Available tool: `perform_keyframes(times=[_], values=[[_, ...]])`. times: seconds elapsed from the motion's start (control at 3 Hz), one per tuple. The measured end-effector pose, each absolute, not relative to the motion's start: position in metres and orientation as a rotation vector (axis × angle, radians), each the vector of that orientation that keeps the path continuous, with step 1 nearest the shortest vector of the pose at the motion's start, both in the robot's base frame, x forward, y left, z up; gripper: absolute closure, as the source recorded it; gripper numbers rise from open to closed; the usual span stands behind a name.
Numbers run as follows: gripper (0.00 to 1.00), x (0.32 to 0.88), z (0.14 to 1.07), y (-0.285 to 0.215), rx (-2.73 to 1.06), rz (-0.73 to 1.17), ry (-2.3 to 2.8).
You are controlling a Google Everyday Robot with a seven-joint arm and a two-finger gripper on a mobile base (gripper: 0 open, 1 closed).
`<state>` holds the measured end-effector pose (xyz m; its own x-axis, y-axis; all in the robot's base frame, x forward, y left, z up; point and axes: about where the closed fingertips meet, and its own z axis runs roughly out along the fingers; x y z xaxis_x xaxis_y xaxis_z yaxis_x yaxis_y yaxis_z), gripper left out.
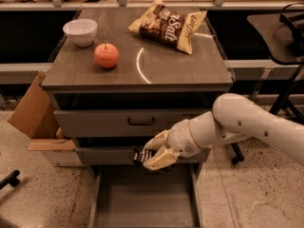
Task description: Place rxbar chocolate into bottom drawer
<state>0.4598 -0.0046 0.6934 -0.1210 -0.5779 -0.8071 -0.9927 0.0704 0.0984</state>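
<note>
My gripper (153, 152) is shut on the rxbar chocolate (140, 156), a small dark bar whose end sticks out to the left between the pale fingers (159, 160). It hangs in front of the middle drawer, just above the back of the bottom drawer (142, 198). The bottom drawer is pulled out, a wide shallow tray with a plain grey floor. My white arm reaches in from the right.
On the cabinet top (142, 65) lie a chip bag (168, 23), a red apple (106, 55) and a white bowl (80, 31). The top drawer (137, 121) is closed. A cardboard box (33, 110) stands left of the cabinet. Chair legs (285, 94) stand at the right.
</note>
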Motion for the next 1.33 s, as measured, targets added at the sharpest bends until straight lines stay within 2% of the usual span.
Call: perform_keyframes(times=[0.33, 1.33], values=[[1.00, 0.454, 0.649, 0.002, -1.515, 0.979, 1.768], [1.00, 0.459, 0.608, 0.009, -1.503, 1.033, 1.722]])
